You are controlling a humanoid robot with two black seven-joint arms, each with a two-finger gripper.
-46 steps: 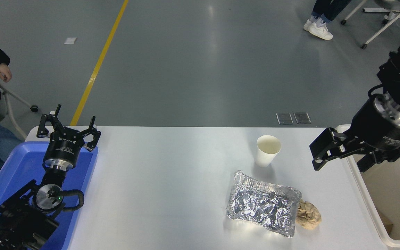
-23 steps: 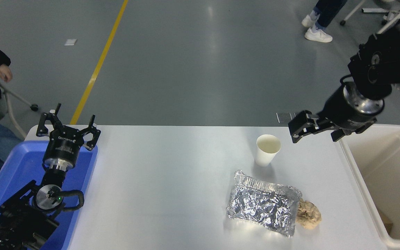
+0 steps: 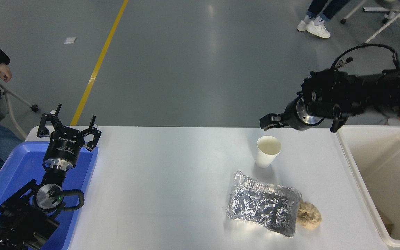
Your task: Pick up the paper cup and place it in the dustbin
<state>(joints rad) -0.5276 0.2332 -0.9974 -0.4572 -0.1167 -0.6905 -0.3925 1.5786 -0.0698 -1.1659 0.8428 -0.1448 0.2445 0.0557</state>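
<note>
The paper cup stands upright on the white worktop, right of centre in the frame, its cream inside facing up and nothing gripping it. The right pincer reaches in from the right edge and hangs just above and behind the cup near the worktop's far edge, pointing toward frame left; whether its fingers are apart or together cannot be told from this angle. The dustbin sits at the right edge of the frame, beside the worktop. Below the cup lies a crumpled foil tray with a tan paper ball touching its right end. At lower left, the left pincer is parked over a blue tray, fingers spread apart
</note>
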